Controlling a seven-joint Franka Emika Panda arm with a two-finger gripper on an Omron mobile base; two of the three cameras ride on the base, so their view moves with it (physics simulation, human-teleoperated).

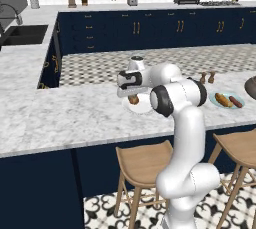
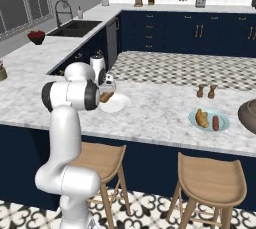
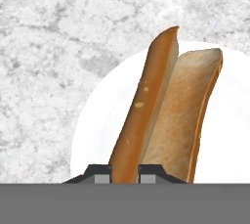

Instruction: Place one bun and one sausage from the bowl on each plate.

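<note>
On the marble island counter (image 2: 160, 115): two plates, one white (image 2: 117, 104) at left and one pale blue-green (image 2: 222, 122) to the right. Two buns, one (image 3: 168, 115) over the white plate and one (image 2: 202, 118) lying on the blue-green plate. One sausage (image 2: 216, 123), beside that second bun. One grey-brown bowl (image 2: 248, 114) at the far right edge. Two small brown shakers (image 2: 206, 91) behind. Two wooden stools (image 2: 207, 180) on the near side.

The arm (image 1: 184, 138) was built of rounded glossy white segments, joined by dark grey, almost black, ring-shaped joints. A white hand with a dark panel was carried at its end. Two small dark fingertips (image 3: 101, 173) were seen.
</note>
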